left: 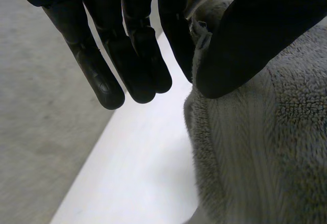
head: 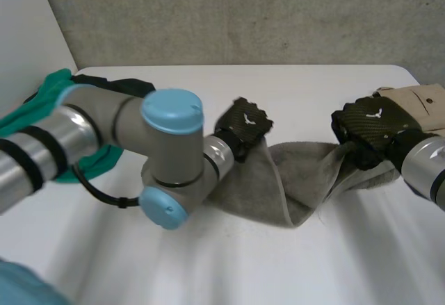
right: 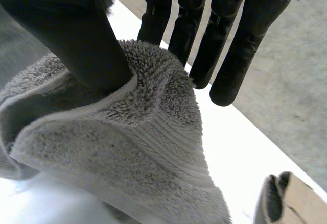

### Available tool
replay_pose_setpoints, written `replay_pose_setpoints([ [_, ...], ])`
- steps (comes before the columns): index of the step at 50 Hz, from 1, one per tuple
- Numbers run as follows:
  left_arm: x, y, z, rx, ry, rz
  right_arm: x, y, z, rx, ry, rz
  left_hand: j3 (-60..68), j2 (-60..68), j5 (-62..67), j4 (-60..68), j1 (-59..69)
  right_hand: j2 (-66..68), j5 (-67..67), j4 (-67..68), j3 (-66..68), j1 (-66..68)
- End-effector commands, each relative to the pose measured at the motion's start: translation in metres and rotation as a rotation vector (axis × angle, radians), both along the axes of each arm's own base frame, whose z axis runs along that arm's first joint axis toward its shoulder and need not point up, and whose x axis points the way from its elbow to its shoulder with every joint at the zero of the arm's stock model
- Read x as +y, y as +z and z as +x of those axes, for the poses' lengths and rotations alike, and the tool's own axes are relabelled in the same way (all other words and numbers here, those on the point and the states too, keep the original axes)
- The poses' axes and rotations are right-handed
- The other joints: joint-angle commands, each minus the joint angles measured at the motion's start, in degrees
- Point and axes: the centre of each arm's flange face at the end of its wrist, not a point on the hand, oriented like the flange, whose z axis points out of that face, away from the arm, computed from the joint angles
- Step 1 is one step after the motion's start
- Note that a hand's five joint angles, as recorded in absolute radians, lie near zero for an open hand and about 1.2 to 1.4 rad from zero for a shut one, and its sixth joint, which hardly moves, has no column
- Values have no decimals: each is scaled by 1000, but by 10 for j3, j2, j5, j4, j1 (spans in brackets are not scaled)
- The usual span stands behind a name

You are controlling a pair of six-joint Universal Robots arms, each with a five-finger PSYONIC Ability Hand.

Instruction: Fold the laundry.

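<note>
A grey towel (head: 292,187) stretches between my two hands and sags to the table in its middle. My left hand (head: 245,126) is at its left end. In the left wrist view the thumb (left: 245,35) presses the towel's hemmed edge (left: 255,152) against the nearest of the straight fingers (left: 127,55). My right hand (head: 372,128) holds the right end. There the thumb (right: 76,35) pins a bunched fold of towel (right: 127,147) against straight fingers (right: 225,45) behind it.
A green cloth (head: 42,103) with a dark one (head: 104,81) on it lies at the table's far left, behind my left arm (head: 167,152). A beige garment (head: 424,103) (right: 294,198) lies at the far right. White table (head: 278,263) spreads in front.
</note>
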Motion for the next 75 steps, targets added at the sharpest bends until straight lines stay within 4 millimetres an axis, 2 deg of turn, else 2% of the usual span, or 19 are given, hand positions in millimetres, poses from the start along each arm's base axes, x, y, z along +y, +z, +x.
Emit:
replay_pose_setpoints([
  [1,8,65,71,-9,177,-57,-15,9,-5,102,1,-51,120,117,139,114,166,129,138,119,301,242],
  [5,14,80,112,-55,279,-75,-10,11,-4,199,45,-23,120,117,139,114,166,129,138,119,301,242],
  [9,23,60,135,-141,321,-15,-4,-4,-3,315,104,51,120,117,139,114,166,129,138,119,301,242],
  [15,17,32,135,-192,322,45,-21,-35,2,469,121,94,120,117,139,114,166,129,138,119,301,242],
  [19,-22,26,116,-145,351,-15,-61,-42,13,517,14,-8,120,117,139,114,166,129,138,119,301,242],
  [23,-75,64,96,13,414,-218,-109,-15,24,475,-121,-260,120,117,139,114,166,129,138,119,301,242],
  [24,-97,91,91,105,438,-339,-126,9,28,421,-165,-394,120,117,139,114,166,129,138,119,301,242],
  [27,-125,138,92,248,489,-537,-144,48,33,332,-223,-613,120,117,139,114,166,129,138,119,301,242],
  [28,-135,170,95,335,508,-657,-151,73,36,268,-257,-752,120,117,139,114,166,129,138,119,301,242],
  [32,-137,230,102,506,519,-868,-150,132,37,154,-312,-1035,120,117,139,114,166,129,138,119,301,242],
  [37,-134,245,105,550,520,-918,-143,151,40,135,-276,-1095,120,117,139,114,166,129,138,119,301,242],
  [44,-121,204,114,491,503,-747,-134,117,40,199,-210,-914,120,117,139,114,166,129,138,119,301,242],
  [53,-97,83,130,336,509,-390,-99,-8,36,320,17,-482,120,117,139,114,166,129,138,119,301,242],
  [57,-85,47,135,270,509,-294,-85,-50,26,347,68,-315,120,117,139,114,166,129,138,119,301,242],
  [62,-80,33,140,242,519,-257,-84,-92,18,330,74,-163,120,117,139,114,166,129,138,119,301,242],
  [69,-77,40,141,255,520,-260,-99,-95,-4,88,-75,-10,120,117,139,114,166,129,138,119,301,242],
  [71,-76,42,142,264,520,-254,-102,-93,-9,19,-113,23,120,117,139,114,166,-37,-28,-48,134,76],
  [72,-74,44,142,276,518,-247,-105,-92,-14,-45,-157,53,120,117,139,114,166,-228,-219,-239,-57,-115],
  [75,-72,47,142,294,515,-236,-109,-92,-25,-129,-226,107,120,117,139,114,166,-354,-346,-365,-183,-241],
])
